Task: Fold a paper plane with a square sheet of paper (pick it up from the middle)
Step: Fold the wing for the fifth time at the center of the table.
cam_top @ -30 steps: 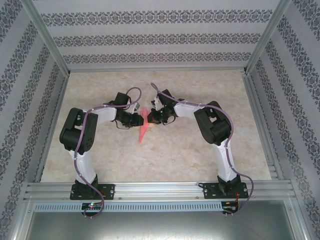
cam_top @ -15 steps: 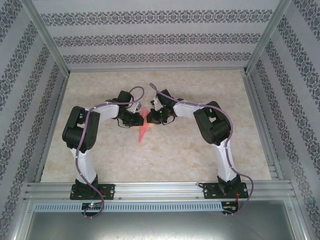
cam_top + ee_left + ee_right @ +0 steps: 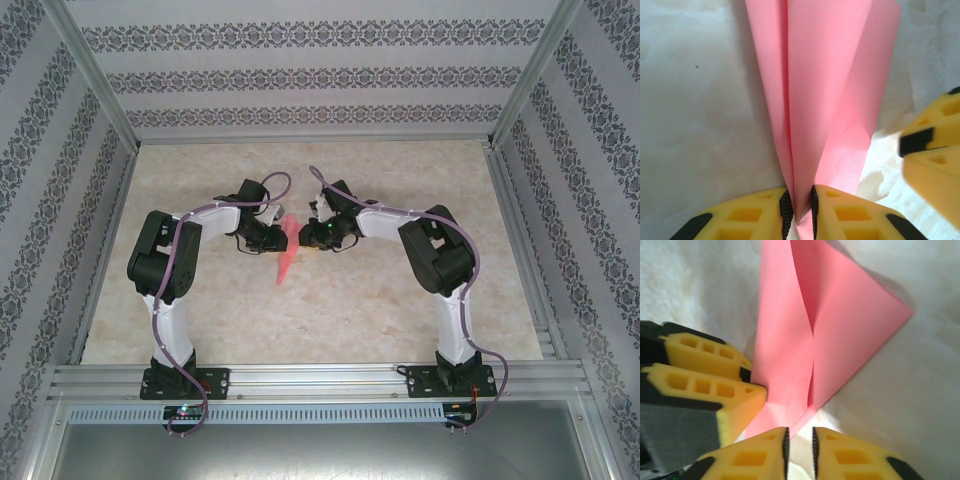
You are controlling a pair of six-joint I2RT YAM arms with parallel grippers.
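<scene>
The square sheet of paper, salmon pink, now stands folded as a slim pointed paper plane (image 3: 288, 250) near the middle of the table, its tip toward the arms. My left gripper (image 3: 277, 238) comes at it from the left and is shut on the folded layers (image 3: 825, 90), which run up between its jaws (image 3: 800, 205). My right gripper (image 3: 309, 237) sits just right of the plane. Its jaws (image 3: 800, 445) stand slightly apart with bare table between them, and the plane's corner (image 3: 810, 340) lies just in front. The left gripper's yellow fingers (image 3: 705, 370) press against the paper.
The pale marbled table (image 3: 400, 300) is fenced by metal posts and patterned walls on three sides. An aluminium rail (image 3: 320, 385) carrying both arm bases runs along the near edge.
The right gripper has opened, let go of the paper and drawn back a little to the right. The left gripper keeps its hold, and the plane stays in place.
</scene>
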